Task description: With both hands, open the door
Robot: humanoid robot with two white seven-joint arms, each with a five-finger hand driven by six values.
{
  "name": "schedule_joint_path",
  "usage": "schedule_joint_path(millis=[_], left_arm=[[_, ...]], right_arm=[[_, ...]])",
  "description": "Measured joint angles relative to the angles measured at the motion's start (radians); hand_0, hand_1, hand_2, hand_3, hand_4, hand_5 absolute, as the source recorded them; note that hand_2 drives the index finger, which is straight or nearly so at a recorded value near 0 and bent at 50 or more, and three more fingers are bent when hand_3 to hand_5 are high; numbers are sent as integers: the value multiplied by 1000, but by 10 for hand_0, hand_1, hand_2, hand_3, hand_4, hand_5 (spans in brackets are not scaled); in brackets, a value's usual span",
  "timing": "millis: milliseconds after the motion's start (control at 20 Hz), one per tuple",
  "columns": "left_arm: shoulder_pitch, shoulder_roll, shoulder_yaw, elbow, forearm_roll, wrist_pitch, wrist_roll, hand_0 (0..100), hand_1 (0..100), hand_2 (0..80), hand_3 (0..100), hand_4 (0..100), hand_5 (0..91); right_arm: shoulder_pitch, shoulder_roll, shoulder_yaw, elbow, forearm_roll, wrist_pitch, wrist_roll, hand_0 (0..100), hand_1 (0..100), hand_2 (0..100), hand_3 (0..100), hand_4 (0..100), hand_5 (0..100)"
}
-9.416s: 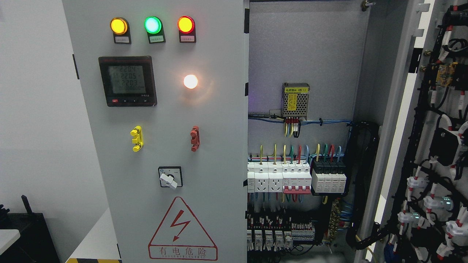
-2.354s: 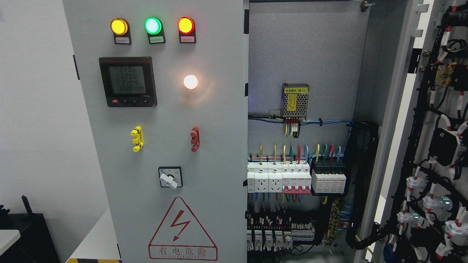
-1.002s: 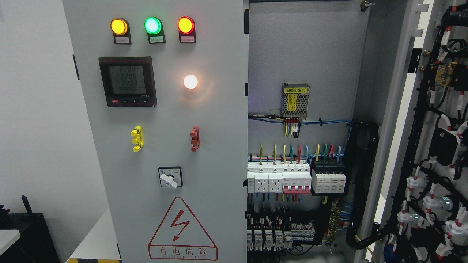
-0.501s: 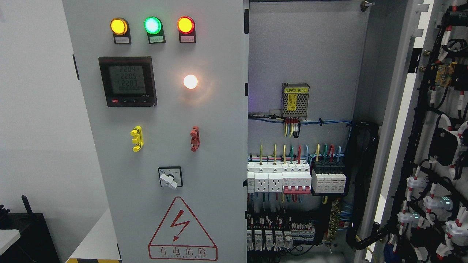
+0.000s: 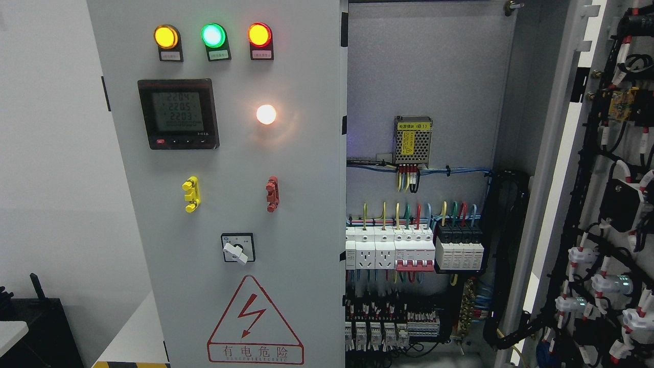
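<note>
Nothing of substance has changed over the last several seconds: only the digits on the meter (image 5: pixel 178 113) flicker, while the left door (image 5: pixel 230 204) stays closed and the right door (image 5: pixel 608 194) stays swung wide, its wired inner face turned toward the camera. That stillness suggests either that the opening is done on the right side and the robot has drawn back, or that the left door is yet to be tackled. Neither robot hand nor arm appears in the head view, so the state of the fingers cannot be told. Taking the meter as landmark: above it sit three round lamps in a row, amber (image 5: pixel 166 36), green (image 5: pixel 213 35) and red (image 5: pixel 259 34); to its right glows one white lamp (image 5: pixel 266 114); below it are two small handles, one yellow (image 5: pixel 191 194) and one red (image 5: pixel 272 194); lower still come one rotary switch (image 5: pixel 237 248) and one red warning triangle (image 5: pixel 254 321). Far right of the meter, the open cabinet interior (image 5: pixel 424 66) shows one small power supply (image 5: pixel 413 140) above two rows of breakers (image 5: pixel 414 250) and modules.
</note>
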Motion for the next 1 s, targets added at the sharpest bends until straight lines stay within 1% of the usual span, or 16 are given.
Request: schedule_joint_path(millis=[150,401,801,1002], left_arm=[[0,0,0,0,0,2,0,0,0,0,0,42,0],[0,0,0,0,0,3,0,0,0,0,0,42,0],[0,0,0,0,0,3,0,0,0,0,0,42,0],[0,-1,0,0,0,3,0,0,0,0,0,42,0]], right_arm=[[-35,0,1,-1,0,19,0,0,0,0,0,0,0],[-87,0,6,-1,0,30,-1,0,0,0,0,0,0],[-161,0,34,-1,2,80,-1,0,0,0,0,0,0],[-199,0,49,-1,2,87,-3,0,0,0,0,0,0]])
